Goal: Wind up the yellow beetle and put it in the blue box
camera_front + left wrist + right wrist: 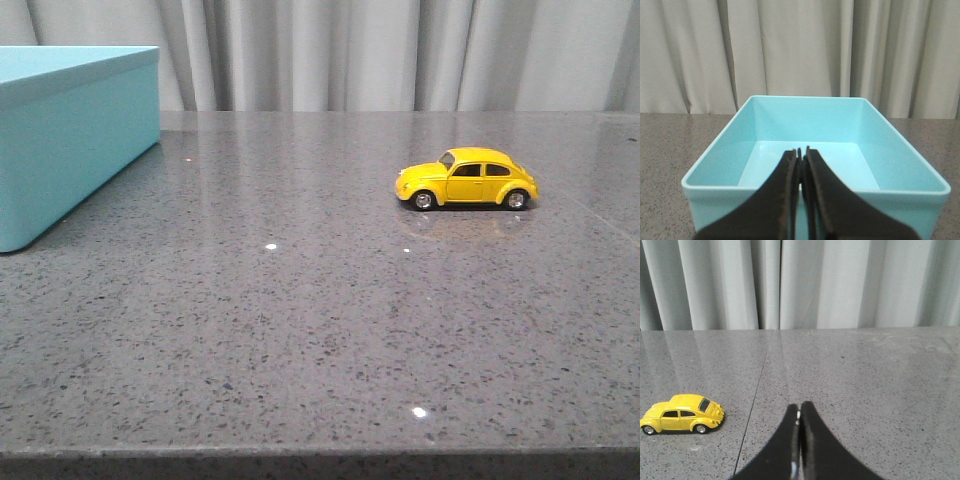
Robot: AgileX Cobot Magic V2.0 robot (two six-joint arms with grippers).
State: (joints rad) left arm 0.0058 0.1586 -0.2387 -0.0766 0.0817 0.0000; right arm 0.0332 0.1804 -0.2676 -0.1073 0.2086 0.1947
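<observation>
The yellow beetle (466, 179) stands on its wheels on the grey table, right of centre, nose pointing left. It also shows in the right wrist view (682, 414), off to the side of my right gripper (799, 407), which is shut and empty, apart from the car. The blue box (70, 135) stands open at the far left. In the left wrist view its near rim (730, 189) lies just under my left gripper (801, 151), which is shut and empty, with the box's bare floor beyond it. Neither gripper shows in the front view.
The speckled grey table (300, 320) has a seam line (756, 395) running between the car and my right gripper. Grey-white curtains (380, 50) hang behind the table's far edge. The table's front edge runs along the bottom of the front view.
</observation>
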